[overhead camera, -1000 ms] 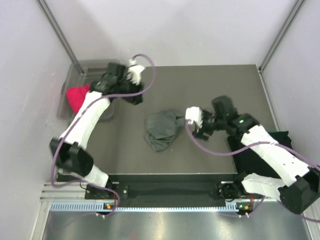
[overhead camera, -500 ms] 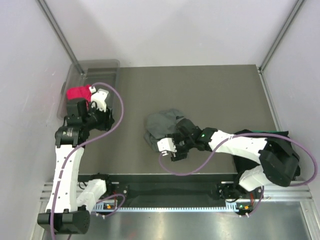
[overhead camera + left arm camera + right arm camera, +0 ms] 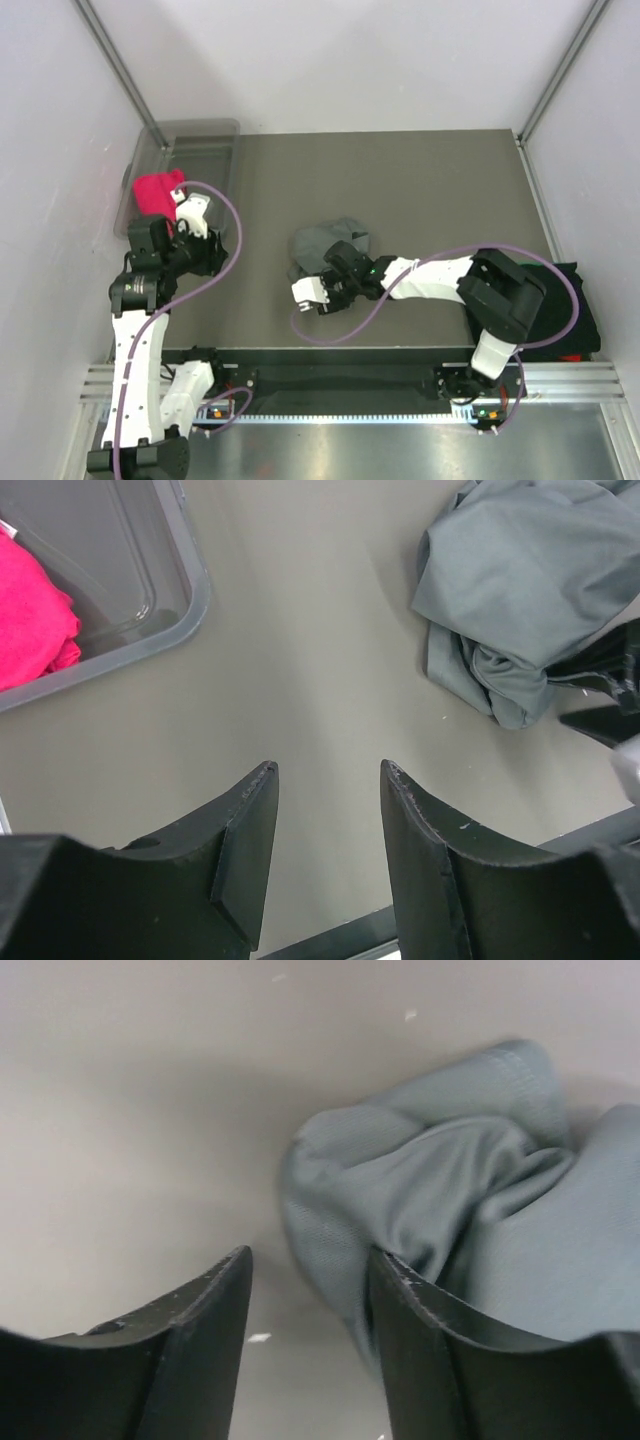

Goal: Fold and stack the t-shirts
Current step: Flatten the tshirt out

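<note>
1. At the far left, a clear bin (image 3: 190, 140) is sitting on the worktop's (image 3: 420, 180) edge, and a pink-red cloth (image 3: 155, 190) is lying bunched inside it.
2. Just to the right of the bin, the left pincer (image 3: 328, 775) is hanging above bare worktop. Its jaws are standing moderately wide and gripping nothing.
3. Near the middle, the dark grey t-shirt (image 3: 322, 245) is lying in a crumpled heap – unfolded, with bare worktop all around it.
4. The right pincer (image 3: 308, 1260) is reaching down at the near edge of that heap. Its jaws are standing apart, with mostly bare worktop showing between them. A fold of the grey cloth is lying against the inner face of one finger (image 3: 420, 1350) – whether it is being pinched I cannot tell.
5. At the far right, the black t-shirts (image 3: 588, 332) are lying as a flat dark rectangle on the worktop's near right corner. They are partly hidden under the right arm and well apart from the grey one.
</note>
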Tool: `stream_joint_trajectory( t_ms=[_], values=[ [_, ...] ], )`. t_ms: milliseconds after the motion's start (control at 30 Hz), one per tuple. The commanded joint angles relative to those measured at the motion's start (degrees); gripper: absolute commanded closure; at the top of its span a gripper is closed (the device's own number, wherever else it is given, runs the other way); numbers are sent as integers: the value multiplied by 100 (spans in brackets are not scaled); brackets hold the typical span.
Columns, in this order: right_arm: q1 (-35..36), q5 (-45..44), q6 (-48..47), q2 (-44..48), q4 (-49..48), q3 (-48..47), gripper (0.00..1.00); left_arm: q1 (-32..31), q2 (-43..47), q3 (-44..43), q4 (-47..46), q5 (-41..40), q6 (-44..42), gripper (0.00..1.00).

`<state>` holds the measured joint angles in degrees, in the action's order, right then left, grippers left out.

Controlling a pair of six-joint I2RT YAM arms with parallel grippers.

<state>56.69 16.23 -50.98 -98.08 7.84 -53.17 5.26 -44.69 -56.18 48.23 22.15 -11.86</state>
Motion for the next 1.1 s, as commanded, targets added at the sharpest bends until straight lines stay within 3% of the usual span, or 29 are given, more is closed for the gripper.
stream_joint_trajectory(
  t_ms=[0, 67, 133, 167, 233, 367, 400, 500, 667, 800, 900, 967, 1067],
  values=[
    [-44, -93, 70, -342, -327, -422, 52, 63, 65, 81, -164, 184, 113, 50],
    [-79, -190, 106, -431, -370, -484, 59, 98, 92, 64, -165, 272, 140, 50],
    [-79, -426, 202, -484, -423, -510, 75, 98, 118, 64, -156, 281, 140, 50],
    [-70, -515, 211, -475, -371, -580, 90, 107, 144, 64, -156, 290, 149, 50],
    [-70, -856, 246, -125, -195, -598, 100, 107, 179, 64, -164, 290, 131, 50],
    [-79, -1367, -78, 1359, 59, -649, 100, 98, 268, 64, -182, 403, 149, 50],
    [-70, -1499, -53, 1606, 852, -973, 100, 98, 267, 55, -182, 508, 166, 50],
    [-333, -1334, 9, 2020, 1874, -2037, 100, 98, 171, -85, -138, 938, 140, 50],
    [-1525, -472, 650, 1960, 2407, -4126, 100, 89, -451, -594, -24, 1353, -149, 49],
    [-2178, -962, 319, 1793, 1952, -4553, 100, -59, -1207, -1130, -24, 1547, -597, 49],
    [-2661, -1499, 325, 1548, 1408, -4378, 100, -839, -2121, -1737, 177, 978, -922, 50],
    [-3047, -1588, 431, 1389, 1221, -4212, 100, -1849, -2769, -2070, 318, 294, -1195, 51],
    [-3488, -1808, 738, 1056, 931, -3887, 100, -2800, -3370, -2081, 249, 97, -1442, 52]
  ],
)
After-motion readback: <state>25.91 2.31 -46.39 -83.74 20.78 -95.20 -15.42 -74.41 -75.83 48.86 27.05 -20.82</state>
